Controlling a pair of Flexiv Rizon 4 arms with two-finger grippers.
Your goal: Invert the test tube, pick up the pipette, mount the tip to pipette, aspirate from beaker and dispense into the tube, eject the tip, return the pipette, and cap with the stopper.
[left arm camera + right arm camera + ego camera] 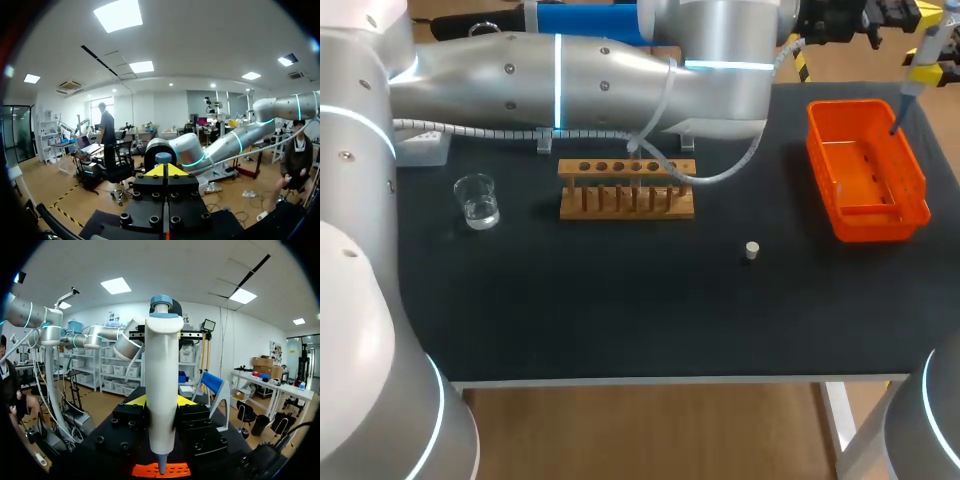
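Pipette (162, 390) stands upright in the right gripper (161, 402), whose jaws grasp its white barrel from both sides, the yellow tips showing on either side of it. Its narrow lower end hangs above the orange tray (160, 470). In the head view the pipette (923, 55) is at 1 o'clock of the tray (820, 150), tilted, with its dark lower end over the tray's far right corner.

The left arm (570, 70) crosses the far side of the dark surface (620, 300) from the 9 o'clock side towards 1 o'clock. In its wrist view the left gripper (165, 171) has its jaws shut on nothing: the small blue-grey rounded end just past the yellow tips is the top of the pipette in the right gripper.

The wooden rack (627, 190) sits near the middle of the surface's far half. The beaker (477, 200), with clear liquid in it, stands at 9 o'clock of the rack, apart from it. The small pale stopper (751, 250) lies alone at 4 o'clock of the rack, between rack and tray.
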